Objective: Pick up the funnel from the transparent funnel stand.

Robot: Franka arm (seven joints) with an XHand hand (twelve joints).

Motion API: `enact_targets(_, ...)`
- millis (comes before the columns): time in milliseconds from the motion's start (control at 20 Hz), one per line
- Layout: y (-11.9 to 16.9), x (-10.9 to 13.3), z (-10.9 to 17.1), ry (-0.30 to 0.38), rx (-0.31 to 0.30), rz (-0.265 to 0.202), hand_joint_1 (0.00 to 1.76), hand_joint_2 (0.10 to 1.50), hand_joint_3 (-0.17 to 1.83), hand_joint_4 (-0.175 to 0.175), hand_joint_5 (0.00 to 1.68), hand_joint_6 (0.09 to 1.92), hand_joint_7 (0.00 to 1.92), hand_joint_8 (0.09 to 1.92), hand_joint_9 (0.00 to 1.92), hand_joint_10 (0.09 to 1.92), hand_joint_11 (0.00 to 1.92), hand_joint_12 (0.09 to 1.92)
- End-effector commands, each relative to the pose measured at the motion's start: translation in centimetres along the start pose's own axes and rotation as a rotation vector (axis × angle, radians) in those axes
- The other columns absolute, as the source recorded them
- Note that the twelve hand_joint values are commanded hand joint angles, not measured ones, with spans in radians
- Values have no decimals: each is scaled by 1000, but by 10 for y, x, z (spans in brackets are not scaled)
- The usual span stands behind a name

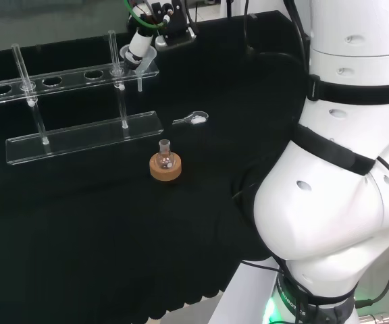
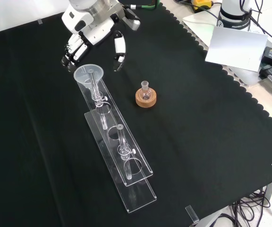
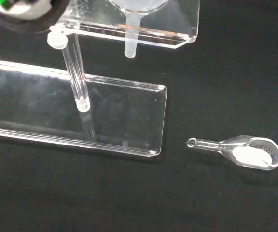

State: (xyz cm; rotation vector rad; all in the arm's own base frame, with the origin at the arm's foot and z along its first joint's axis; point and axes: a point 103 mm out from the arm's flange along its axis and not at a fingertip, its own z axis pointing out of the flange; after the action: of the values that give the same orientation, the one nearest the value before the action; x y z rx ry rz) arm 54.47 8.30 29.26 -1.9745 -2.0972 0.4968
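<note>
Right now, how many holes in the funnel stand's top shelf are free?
3 free holes show in the funnel stand, in the head view at and; the funnel fills the hole at the hand end.

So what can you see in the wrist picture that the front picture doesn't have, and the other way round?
The wrist picture alone gives a close look at a little clear scoop with white powder, lying on the cloth beside the stand's base. The front picture alone gives the hand with its fingers spread around the funnel's rim, plus a small flask on a cork ring. Both give the funnel sitting in the clear stand and the black cloth.
</note>
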Motion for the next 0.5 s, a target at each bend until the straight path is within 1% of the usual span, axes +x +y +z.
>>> enact_targets(50,19,3,6,-9,2,-16,751,578,554,-17,119,87,0,287,68,904,298,1525)
enact_targets(350,29,4,10,-8,20,-28,749,576,560,-18,109,87,0,304,79,906,311,1518)
enact_targets(500,32,5,12,-17,26,-28,748,573,569,-19,104,87,0,328,124,887,356,1487)
